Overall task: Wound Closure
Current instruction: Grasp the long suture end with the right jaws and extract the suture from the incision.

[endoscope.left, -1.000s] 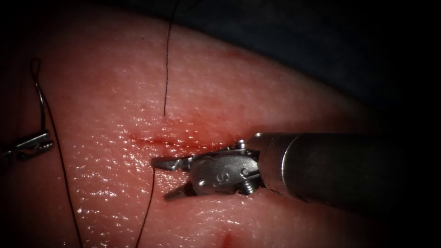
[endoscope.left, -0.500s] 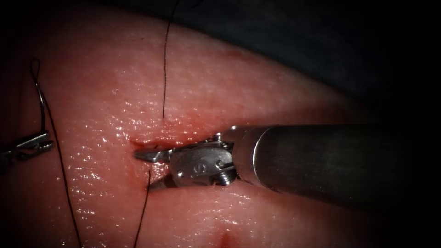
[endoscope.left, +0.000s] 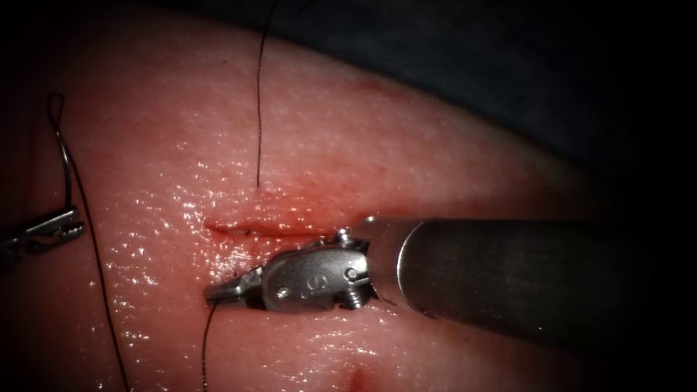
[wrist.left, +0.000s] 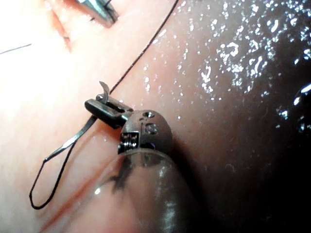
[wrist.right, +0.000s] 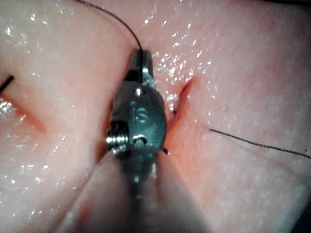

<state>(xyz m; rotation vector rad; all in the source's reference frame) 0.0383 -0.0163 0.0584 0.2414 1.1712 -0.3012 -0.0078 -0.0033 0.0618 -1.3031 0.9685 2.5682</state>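
Note:
The cut [endoscope.left: 254,229] runs across the tissue [endoscope.left: 406,145]. My right tool [endoscope.left: 212,293] lies just below the cut with its jaws shut on the black thread [endoscope.left: 204,341], which hangs down from them. In the right wrist view the same tool [wrist.right: 140,54] pinches the thread [wrist.right: 112,14] beside the cut [wrist.right: 183,92]. Another strand [endoscope.left: 259,109] enters the tissue above the cut. Far to the left of the cut my left tool [endoscope.left: 77,223] holds the curved needle [endoscope.left: 66,163] near one end, clear of the tissue. In the left wrist view the left tool [wrist.left: 93,106] grips the needle [wrist.left: 73,141], whose thread loops off its free end.
A further length of thread [endoscope.left: 102,290] trails down the left side of the tissue. Red fluid [endoscope.left: 298,207] tints the skin around the cut. The dark background [endoscope.left: 508,65] lies beyond the tissue's far edge. The right tool's thick shaft [endoscope.left: 523,276] covers the tissue to the right.
My right tool's jaws were open beside the cut; it moved left, then down to the strand below the cut, and shut on it. The left tool and needle stayed still.

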